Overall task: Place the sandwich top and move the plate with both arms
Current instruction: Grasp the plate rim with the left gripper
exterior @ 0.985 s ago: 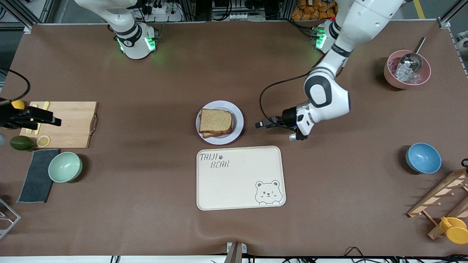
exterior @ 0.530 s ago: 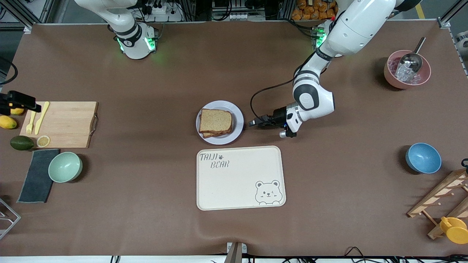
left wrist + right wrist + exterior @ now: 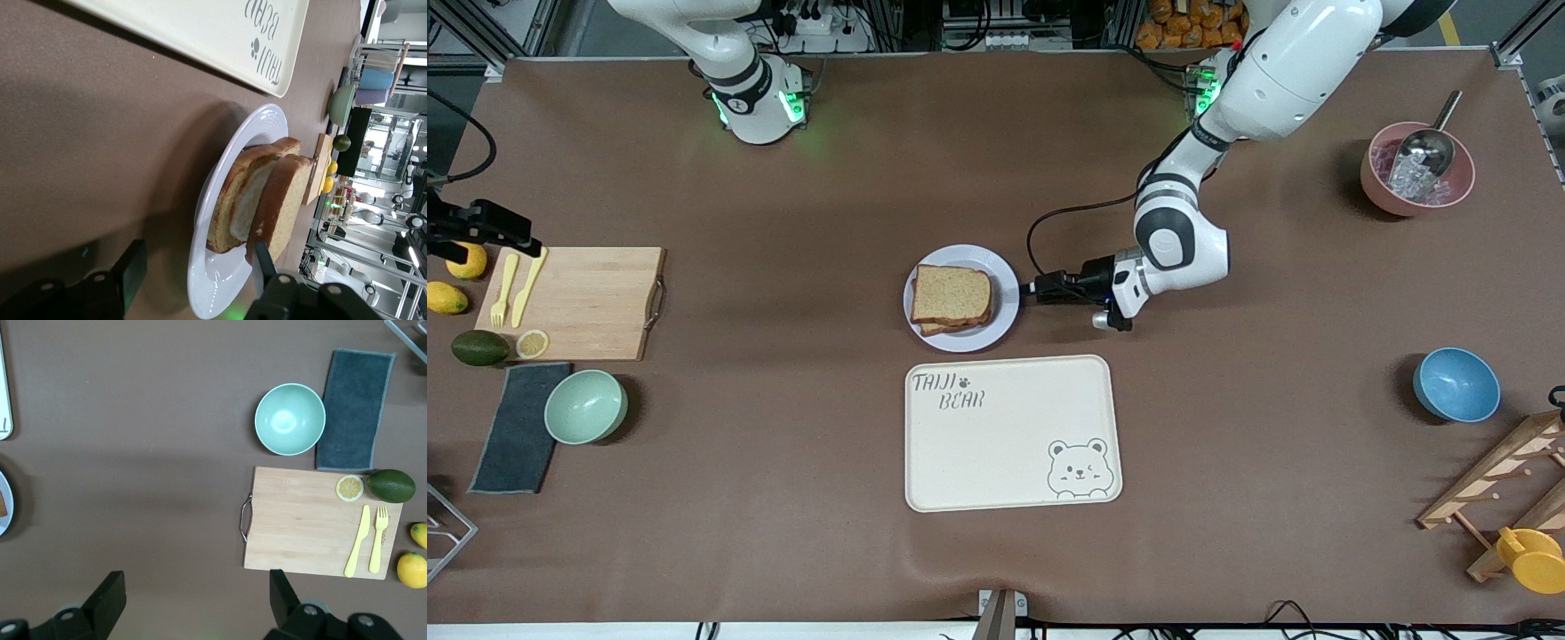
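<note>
While the sandwich top [image 3: 951, 294] sits on the plate [image 3: 1007, 293], left gripper [image 3: 1030, 290] straddling its rim part-open (right gripper [image 3: 193, 595] gapes, waiting over the cutting board's end), a shallow bite could tip it.

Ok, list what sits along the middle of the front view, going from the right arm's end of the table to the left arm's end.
Right gripper, open, over the table's edge → wooden cutting board → plate carrying the sandwich top → left gripper at the plate's rim → blue bowl.
</note>
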`<state>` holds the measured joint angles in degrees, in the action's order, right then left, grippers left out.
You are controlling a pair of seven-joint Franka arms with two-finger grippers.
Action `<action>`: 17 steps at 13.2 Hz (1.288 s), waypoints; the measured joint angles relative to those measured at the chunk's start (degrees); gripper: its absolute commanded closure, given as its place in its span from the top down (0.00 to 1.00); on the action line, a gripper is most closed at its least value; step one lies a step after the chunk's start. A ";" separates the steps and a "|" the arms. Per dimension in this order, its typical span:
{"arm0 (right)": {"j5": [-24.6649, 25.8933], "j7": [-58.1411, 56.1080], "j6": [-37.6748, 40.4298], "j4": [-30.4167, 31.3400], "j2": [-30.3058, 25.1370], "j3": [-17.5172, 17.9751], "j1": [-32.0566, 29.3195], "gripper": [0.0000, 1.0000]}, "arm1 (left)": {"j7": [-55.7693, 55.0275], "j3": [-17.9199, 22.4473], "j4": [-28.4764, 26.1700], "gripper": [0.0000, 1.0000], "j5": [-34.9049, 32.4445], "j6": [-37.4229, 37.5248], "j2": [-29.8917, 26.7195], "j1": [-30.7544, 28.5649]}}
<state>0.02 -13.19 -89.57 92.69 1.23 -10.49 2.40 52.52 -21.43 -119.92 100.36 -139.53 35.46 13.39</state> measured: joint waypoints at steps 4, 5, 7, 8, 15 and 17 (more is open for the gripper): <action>0.84 -0.07 -2.22 0.61 -0.68 0.05 0.03 1.00 | 4.04 0.00 1.81 0.57 0.01 0.32 2.40 0.01; 0.90 -0.07 -3.12 0.54 -0.70 0.15 0.10 1.00 | 4.62 -0.01 2.20 0.54 0.01 0.51 2.92 0.03; 0.90 -0.07 -4.55 0.11 -0.76 0.32 0.17 1.00 | 5.53 -0.04 2.75 0.50 0.01 1.68 3.44 0.11; 0.90 -0.07 -5.20 -0.01 -0.80 0.33 0.20 1.00 | 6.77 -0.05 2.94 0.48 0.02 2.25 3.68 0.12; -2.05 -0.01 -6.48 -0.10 -0.82 0.36 0.25 1.00 | 13.45 -0.06 3.71 0.30 1.27 4.24 5.82 0.11; -2.29 1.00 -6.48 -0.11 -0.82 0.41 0.29 1.00 | 14.14 -0.09 4.20 0.29 1.27 4.85 6.33 0.16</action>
<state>-2.27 -12.19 -96.04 92.58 0.41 -10.08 2.69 66.66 -21.53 -115.71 101.63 -134.68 41.79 13.55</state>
